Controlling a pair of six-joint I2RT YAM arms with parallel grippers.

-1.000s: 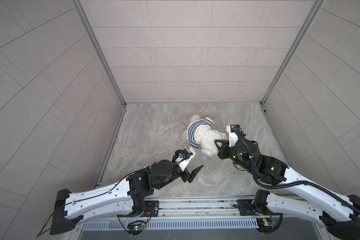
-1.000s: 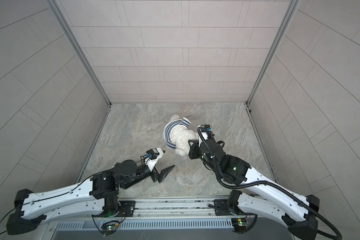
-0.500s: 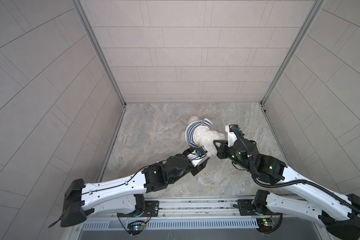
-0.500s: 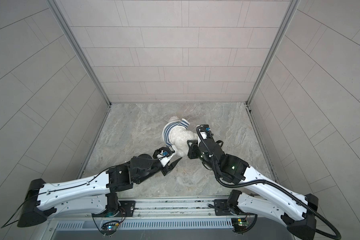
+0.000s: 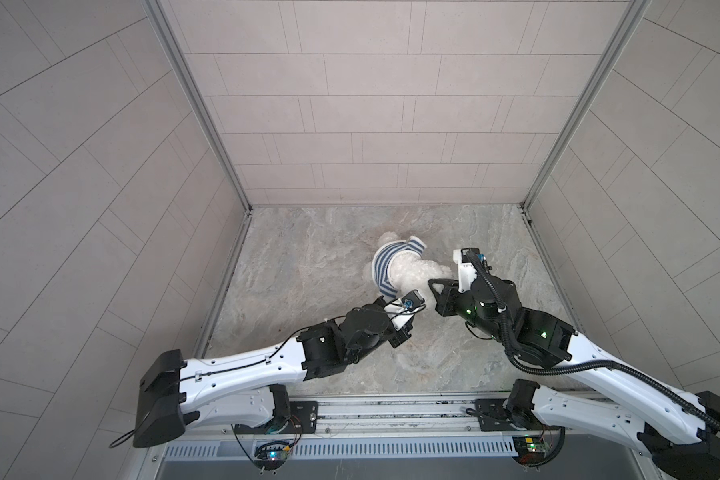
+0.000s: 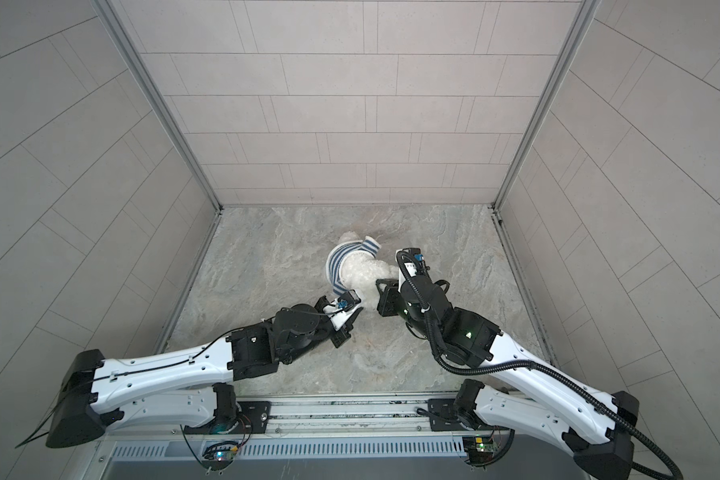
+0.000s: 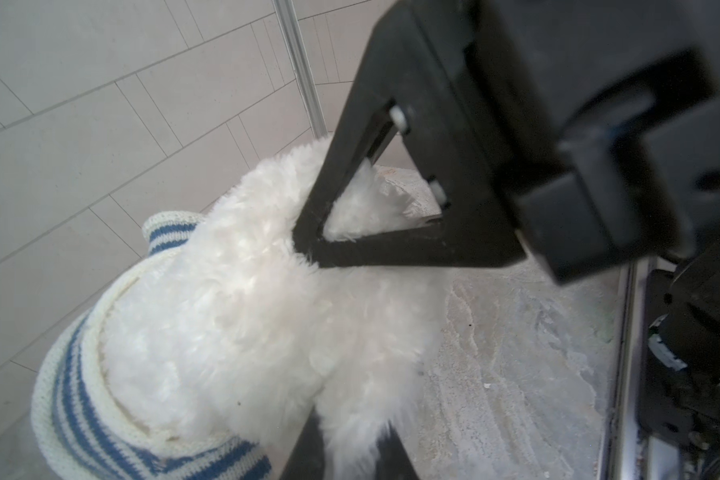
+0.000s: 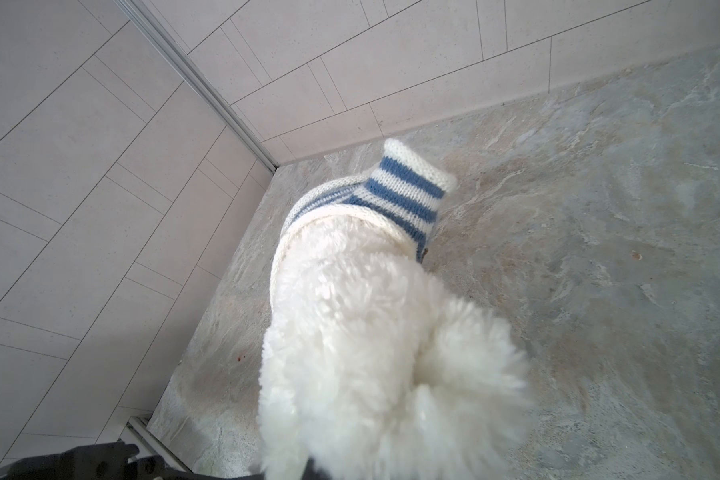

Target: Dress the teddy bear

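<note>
Our left end effector (image 7: 350,451) is clamped on 1 fluffy leg of the teddy bear (image 5: 412,270), which lies on the worktop (image 5: 308,257) between the 2 end effectors, striped shirt (image 5: 381,266) bunched at its far end. Our right end effector (image 5: 431,284) pinches the other leg; we judge the fur may slip out, or uneven pulls may drag the shirt off.

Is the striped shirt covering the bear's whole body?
No, in the right wrist view the striped shirt sits bunched around one end of the teddy bear, the remaining fur bare.
</note>
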